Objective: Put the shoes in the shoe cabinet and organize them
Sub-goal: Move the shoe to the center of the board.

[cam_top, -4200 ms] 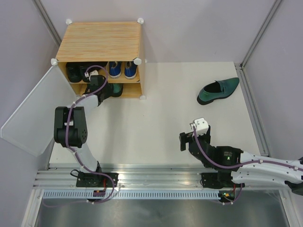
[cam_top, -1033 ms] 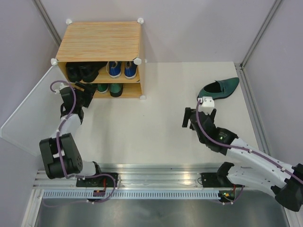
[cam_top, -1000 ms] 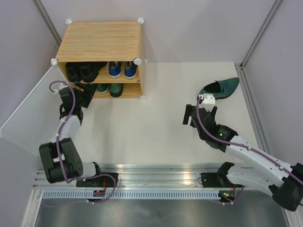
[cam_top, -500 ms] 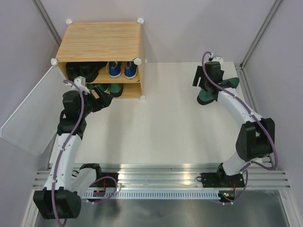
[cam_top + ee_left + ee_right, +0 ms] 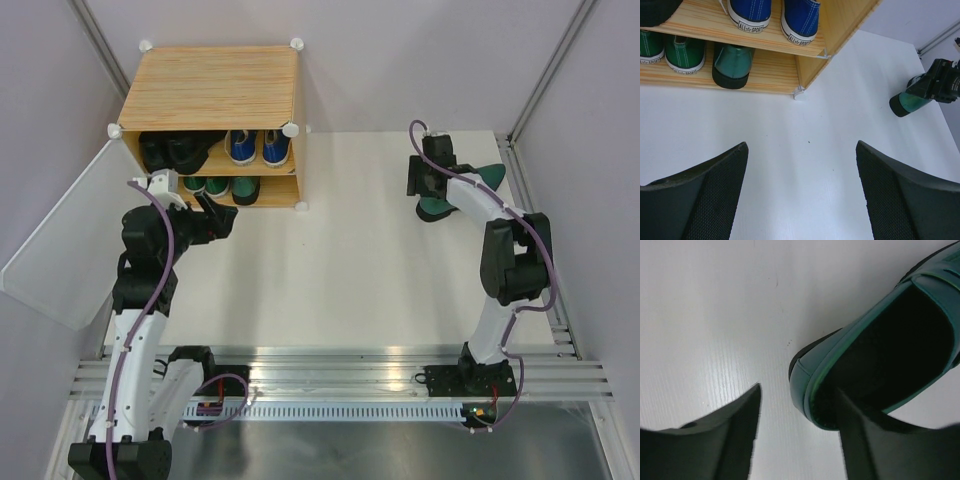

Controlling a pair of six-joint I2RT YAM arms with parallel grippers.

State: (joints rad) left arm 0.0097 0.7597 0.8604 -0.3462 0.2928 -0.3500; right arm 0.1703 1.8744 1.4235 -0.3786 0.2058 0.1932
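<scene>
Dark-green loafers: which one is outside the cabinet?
The loafer at the right gripper, on the table; its mate sits on the cabinet's lower shelf.

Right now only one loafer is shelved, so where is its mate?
In the top view the other dark-green loafer lies far right on the table, apart from the shoe cabinet, with the right gripper straddling its heel.

One shoe cabinet [image 5: 215, 85] stands on the worktop [image 5: 350, 260], with two shelves [image 5: 765, 70] and one frosted door panel [image 5: 65, 240]. Five white corner connectors [image 5: 290, 129] show. It holds two blue sneakers [image 5: 750, 12], two green sneakers [image 5: 685, 52] and one dark-green loafer [image 5: 732, 65]. A second loafer [image 5: 485, 178] lies outside. The black boots [image 5: 175, 150] merge into one dark mass, count unclear.
</scene>
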